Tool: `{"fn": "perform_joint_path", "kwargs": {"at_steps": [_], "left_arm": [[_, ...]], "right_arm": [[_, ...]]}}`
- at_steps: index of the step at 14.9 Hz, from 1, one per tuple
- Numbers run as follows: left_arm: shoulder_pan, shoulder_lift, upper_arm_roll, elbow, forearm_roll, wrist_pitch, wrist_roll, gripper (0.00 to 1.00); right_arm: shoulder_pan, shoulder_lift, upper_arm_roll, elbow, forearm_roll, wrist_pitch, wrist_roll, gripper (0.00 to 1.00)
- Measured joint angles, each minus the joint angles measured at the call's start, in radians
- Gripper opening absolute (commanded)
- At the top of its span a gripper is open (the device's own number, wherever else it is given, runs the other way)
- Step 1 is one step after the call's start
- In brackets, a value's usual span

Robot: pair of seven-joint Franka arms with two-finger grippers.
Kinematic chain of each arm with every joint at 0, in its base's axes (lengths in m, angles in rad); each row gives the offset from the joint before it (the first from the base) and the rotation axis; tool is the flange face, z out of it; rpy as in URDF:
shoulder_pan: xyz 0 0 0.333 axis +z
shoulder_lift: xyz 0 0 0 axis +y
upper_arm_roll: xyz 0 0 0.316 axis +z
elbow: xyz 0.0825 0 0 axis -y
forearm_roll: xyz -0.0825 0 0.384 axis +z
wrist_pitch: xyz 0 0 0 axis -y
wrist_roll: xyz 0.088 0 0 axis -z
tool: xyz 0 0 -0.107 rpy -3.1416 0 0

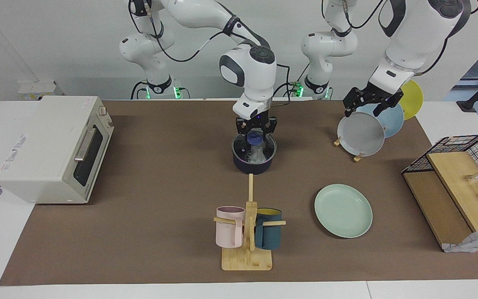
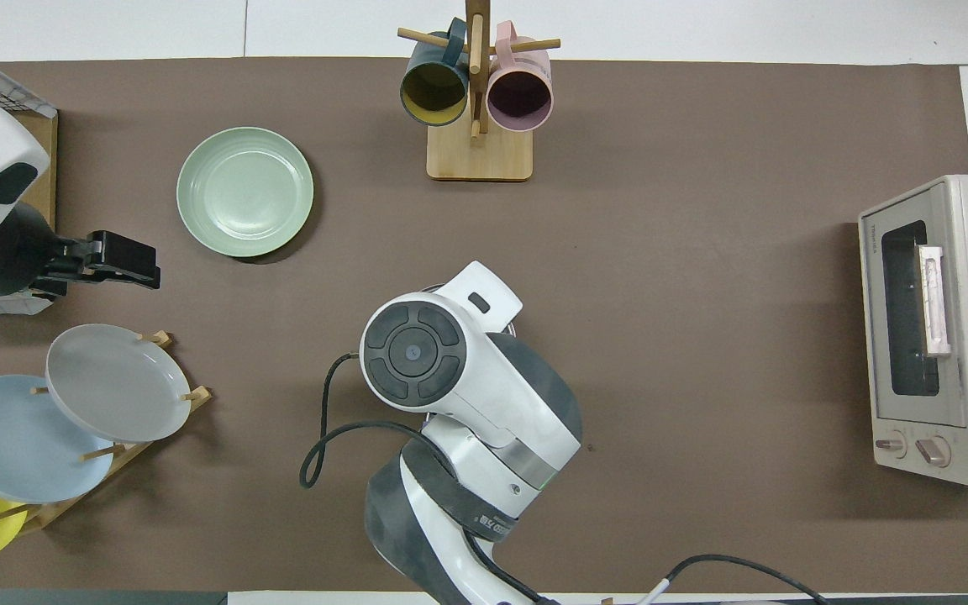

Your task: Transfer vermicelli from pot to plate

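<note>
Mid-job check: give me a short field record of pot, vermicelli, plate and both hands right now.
pot: mid-table, nearer the robots than the mug rack
vermicelli: inside the pot
plate: bare, flat on the mat, toward the left arm's end
right hand: on the knob of the pot's glass lid; grip unclear
left hand: waiting over the rack's grey plate
transfer: not yet done

Vermicelli [image 1: 257, 154] in pot [image 1: 254, 164]; plate [image 1: 343, 210] apart
</note>
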Motion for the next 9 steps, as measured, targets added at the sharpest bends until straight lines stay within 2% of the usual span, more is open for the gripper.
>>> {"fn": "perform_joint_path", "kwargs": {"at_steps": [4,6,9], "left_arm": [[-0.008,0.000,-0.004,-0.003,-0.005,0.006,0.000,1.00],[-0.039,0.000,-0.005,-0.026,-0.006,0.032,-0.001,1.00],[-0.131,0.001,-0.008,-0.113,-0.007,0.130,-0.061,1.00]], "right_arm": [[-0.049,-0.038,-0.009,0.059,-0.001,-0.104,-0.105,0.56],[-0.114,-0.054,-0.011,0.059,-0.001,-0.140,-0.194,0.56],[-0.256,-0.067,-0.015,0.039,-0.002,-0.157,-0.386,0.57]]}}
